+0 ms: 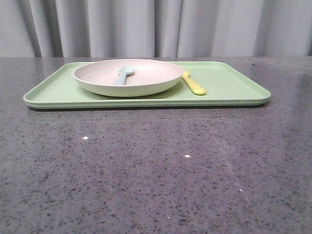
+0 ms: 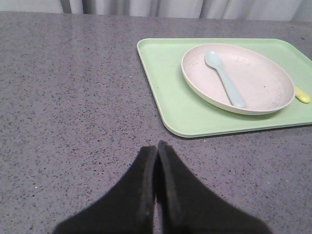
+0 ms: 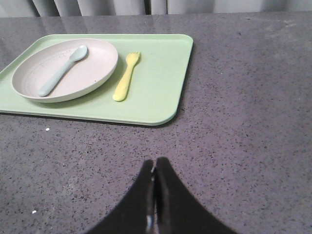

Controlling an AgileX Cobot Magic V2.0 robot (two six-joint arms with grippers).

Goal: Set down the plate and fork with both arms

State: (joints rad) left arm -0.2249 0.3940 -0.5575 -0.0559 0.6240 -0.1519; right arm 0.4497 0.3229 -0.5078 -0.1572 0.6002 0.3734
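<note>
- One plate [image 1: 128, 76], round and shallow, pinkish-cream inside.
- One fork [image 3: 126, 77], yellow, small.
- One spoon [image 2: 225, 78], pale blue-green.
- One tray [image 1: 229, 87], light green, rectangular.
- Three utensil-and-dish pieces in all on that single tray.
- Two grippers, one per wrist view: left gripper [image 2: 157, 146] and right gripper [image 3: 154, 162], each with two black fingers pressed together.
- One speckled grey table [image 1: 156, 170].

Tray [image 1: 234, 87] lt green. Plate [image 1: 146, 73] pinkish-cream inside, pale greenish-cream outside. Fork [image 3: 125, 83] matte yellow. Spoon [image 2: 225, 78] pale blue-green. Table [image 1: 156, 170] dk grey w/ black & white speckles. Curtain [image 1: 156, 27] grey. Gripper fingers [image 2: 141, 195] black.
</note>
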